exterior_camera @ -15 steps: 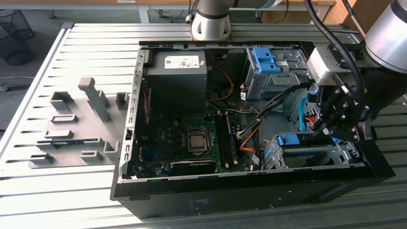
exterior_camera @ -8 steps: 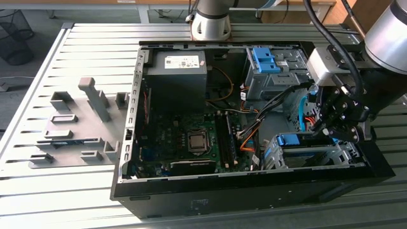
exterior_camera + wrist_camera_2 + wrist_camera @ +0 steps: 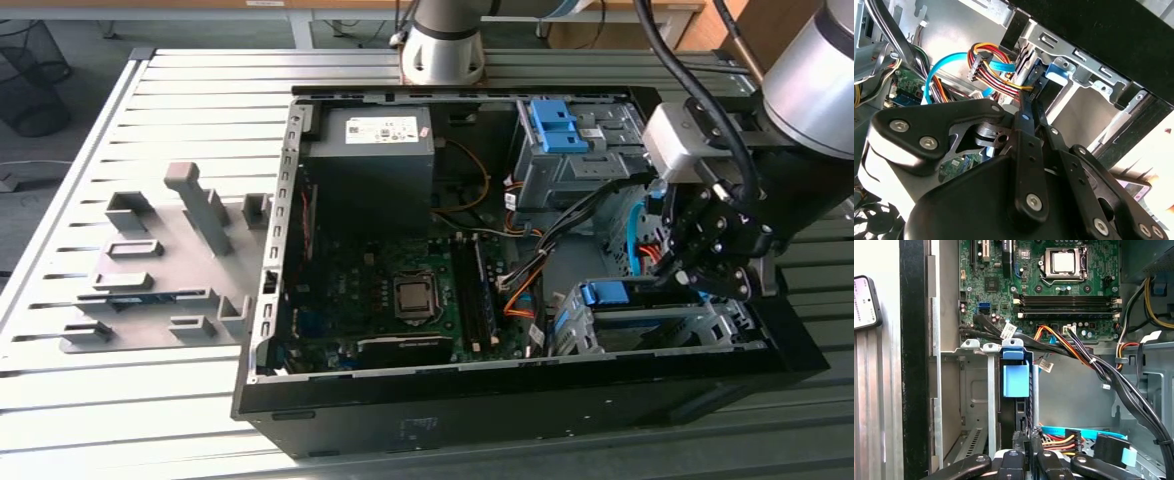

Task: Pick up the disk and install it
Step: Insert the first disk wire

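A big slatted metal table (image 3: 147,400) is holding an open black computer case (image 3: 534,400). The case is lying on its side, so its inside is showing. A green board (image 3: 387,300) is sitting in the middle of it, and a big grey box (image 3: 371,170) with a white sticker is sitting at the far side. A grey tray (image 3: 160,270) with upright blocks is lying on the table, at the exterior view's left of the case.

The robot arm (image 3: 827,70) is reaching down from the exterior view's right into the case. A metal cage (image 3: 667,330) is standing in the near corner there, and many coloured wires (image 3: 1074,352) are running past it.

The gripper (image 3: 714,275) is hanging right over the cage. Its fingers are pressed close together on the disk (image 3: 1016,385), which is standing on edge in a slot of the cage. In the first wrist view the disk's blue end (image 3: 1016,380) is sticking out between the metal bars. In the second wrist view the black fingers (image 3: 1026,130) are pointing down into the cage beside a blue tab (image 3: 1059,70).

A bare blue bracket (image 3: 554,125) is sitting in the far cage.
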Controlling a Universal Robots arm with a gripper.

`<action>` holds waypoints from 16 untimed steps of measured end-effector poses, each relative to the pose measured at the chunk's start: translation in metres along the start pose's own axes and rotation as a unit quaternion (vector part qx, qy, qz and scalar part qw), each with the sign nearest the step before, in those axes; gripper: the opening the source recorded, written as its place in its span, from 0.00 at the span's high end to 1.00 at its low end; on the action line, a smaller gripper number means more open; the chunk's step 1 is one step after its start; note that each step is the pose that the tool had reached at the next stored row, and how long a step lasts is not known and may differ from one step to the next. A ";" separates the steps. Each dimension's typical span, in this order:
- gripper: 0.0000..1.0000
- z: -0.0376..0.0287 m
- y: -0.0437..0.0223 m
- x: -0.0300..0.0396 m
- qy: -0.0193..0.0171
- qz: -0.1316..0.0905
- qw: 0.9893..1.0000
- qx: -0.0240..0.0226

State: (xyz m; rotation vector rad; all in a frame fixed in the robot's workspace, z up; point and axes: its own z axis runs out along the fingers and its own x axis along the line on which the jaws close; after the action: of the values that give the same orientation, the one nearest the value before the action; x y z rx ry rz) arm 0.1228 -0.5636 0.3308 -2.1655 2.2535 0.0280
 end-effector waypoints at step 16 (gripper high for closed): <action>0.76 0.0019 -0.0001 0.0001 0.000 0.000 1.000 0.000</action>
State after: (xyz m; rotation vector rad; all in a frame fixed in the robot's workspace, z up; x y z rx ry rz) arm 0.1229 -0.5637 0.3289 -2.1651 2.2531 0.0289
